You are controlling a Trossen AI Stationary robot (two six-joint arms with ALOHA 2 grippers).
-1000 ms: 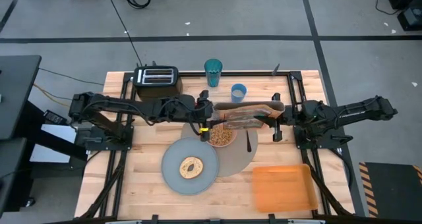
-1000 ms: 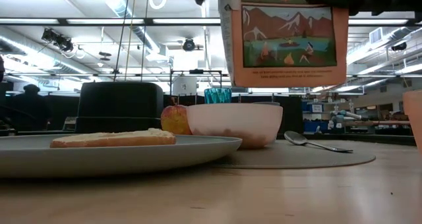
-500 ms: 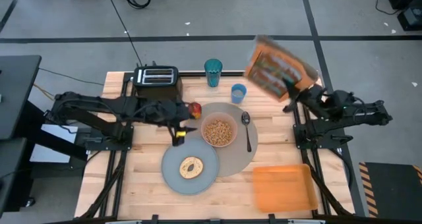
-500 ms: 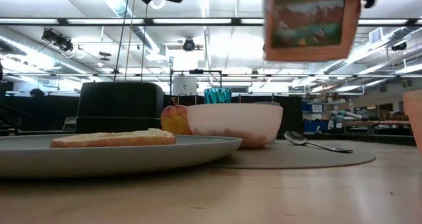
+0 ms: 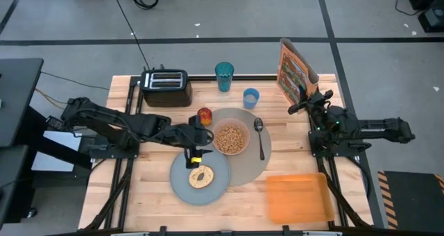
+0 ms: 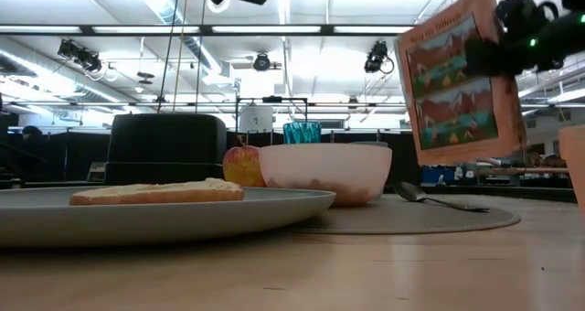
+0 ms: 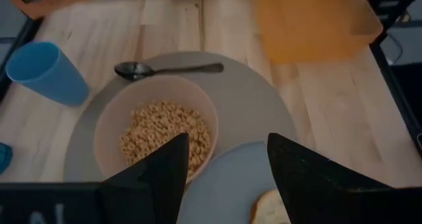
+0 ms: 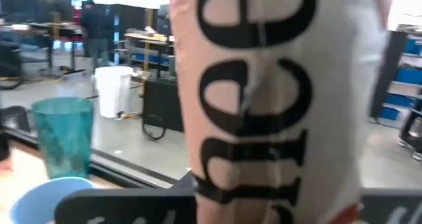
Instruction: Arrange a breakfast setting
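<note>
Cereal box (image 5: 293, 72) | clamped in right claw (image 5: 310, 100) | raised beside mat (image 5: 254, 168)

On the large round tan mat (image 5: 253, 163) sit the pink translucent bowl (image 5: 229, 138) and, to its right, the metal spoon (image 5: 260, 137). The grey-blue plate (image 5: 182, 175) overlaps the mat's left edge, carrying the bagel-like toast ring (image 5: 201, 175). The red-yellow apple (image 5: 204, 116) lies behind.
</note>
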